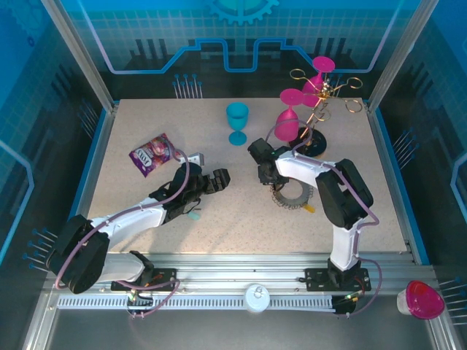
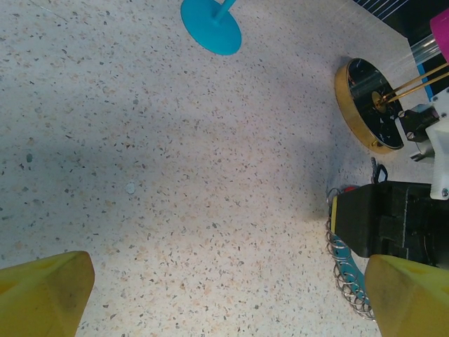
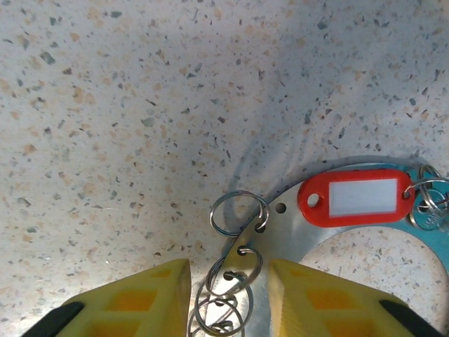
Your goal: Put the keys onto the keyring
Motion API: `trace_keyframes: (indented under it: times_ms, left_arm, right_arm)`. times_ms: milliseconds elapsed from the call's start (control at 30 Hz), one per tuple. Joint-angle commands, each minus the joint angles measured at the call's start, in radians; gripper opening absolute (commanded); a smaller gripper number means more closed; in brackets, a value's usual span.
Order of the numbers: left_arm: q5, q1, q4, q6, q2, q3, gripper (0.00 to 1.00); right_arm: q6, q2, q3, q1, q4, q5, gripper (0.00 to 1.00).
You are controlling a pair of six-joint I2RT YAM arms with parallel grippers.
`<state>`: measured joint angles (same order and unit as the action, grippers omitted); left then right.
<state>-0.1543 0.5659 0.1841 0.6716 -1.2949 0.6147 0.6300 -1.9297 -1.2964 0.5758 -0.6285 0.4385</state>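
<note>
I am looking down on a speckled beige desk [image 1: 241,226] with both arms reaching in from the near edge.

The keyring [image 3: 286,237], a flat grey metal ring with small holes along its rim, lies flat on the desk right of centre, just in front of the round black base of a golden glass rack [image 1: 314,142]. Small wire loops [image 3: 240,213] hang from its rim holes. A red key tag with a white label [image 3: 356,197] rests on top of the ring, joined to more loops at the right edge of the right wrist view. In the overhead view a tiny yellow piece [image 1: 310,208] sits just beside the ring's near right edge; it is too small to identify for sure.

The right claw [image 3: 229,298] points down over the ring's left rim. Its yellow fingers stand part-way apart, one on each side of the rim and a stack of loops. I cannot tell whether they pinch anything.

The left claw [image 2: 224,302] is fully released and grasps nothing. It hovers over bare desk left of the ring.

A teal goblet [image 1: 237,122] stands upright behind the claws. Pink goblets [image 1: 295,98] hang on the rack. A purple snack bag [image 1: 153,154] lies on the left side of the desk.
</note>
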Motion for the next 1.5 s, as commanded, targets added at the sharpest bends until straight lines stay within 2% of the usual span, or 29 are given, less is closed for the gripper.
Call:
trace_keyframes:
  times_ms: [0,467,700,900,1033,1200,1467]
  left_arm:
    - [-0.015,0.006,-0.003,-0.036,0.012,0.009,0.99]
    - [-0.004,0.005,0.001,-0.046,-0.004,0.035,0.99]
    - [-0.013,0.006,-0.007,-0.043,0.004,0.031,0.99]
    - [-0.030,0.006,-0.030,-0.046,0.051,0.019,0.99]
    - [-0.046,0.008,-0.046,-0.058,0.086,0.011,0.99]
    - [-0.052,0.006,-0.049,-0.051,0.116,-0.008,0.99]
    - [-0.051,0.006,-0.043,-0.045,0.126,-0.028,0.99]
  right_arm:
    - [0.021,-0.032,-0.031,0.013,-0.044,0.028,0.36]
    - [0.021,-0.059,-0.061,0.013,-0.063,0.066,0.19]
    - [0.020,-0.033,-0.042,0.020,-0.063,0.053,0.00]
    - [0.029,0.058,0.006,0.053,-0.061,-0.006,0.00]
    - [0.006,0.106,0.048,0.121,-0.044,-0.047,0.00]
    - [-0.003,0.102,0.086,0.189,-0.024,-0.078,0.00]
    - [-0.004,0.057,0.103,0.213,-0.008,-0.137,0.00]
